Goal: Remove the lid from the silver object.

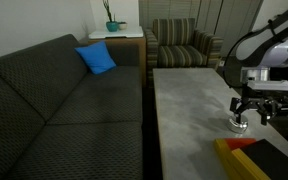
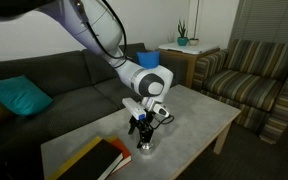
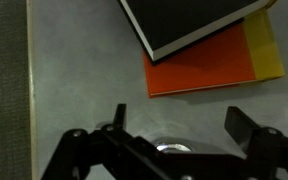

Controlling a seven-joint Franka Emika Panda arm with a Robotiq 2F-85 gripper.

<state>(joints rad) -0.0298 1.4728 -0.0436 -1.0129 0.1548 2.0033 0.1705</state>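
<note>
The silver object (image 1: pixel 240 124) is a small shiny metal pot that stands on the grey table (image 1: pixel 189 110). It shows in both exterior views (image 2: pixel 144 144). My gripper (image 1: pixel 247 108) hangs just above it, fingers pointing down (image 2: pixel 144 126). In the wrist view the gripper (image 3: pixel 182 122) is open, its two fingers wide apart and a shiny round top (image 3: pixel 174 148) peeks out between them near the bottom edge, mostly hidden by the gripper body. I take it for the lid, but I cannot tell the lid from the pot in any view.
A yellow-and-red book (image 3: pixel 219 60) lies close by with a black book (image 3: pixel 184 20) on it; both also show in the exterior views (image 1: pixel 249 155) (image 2: pixel 99 160). A dark sofa (image 1: pixel 54 100) runs along the table. A striped armchair (image 2: pixel 249 75) stands beyond it.
</note>
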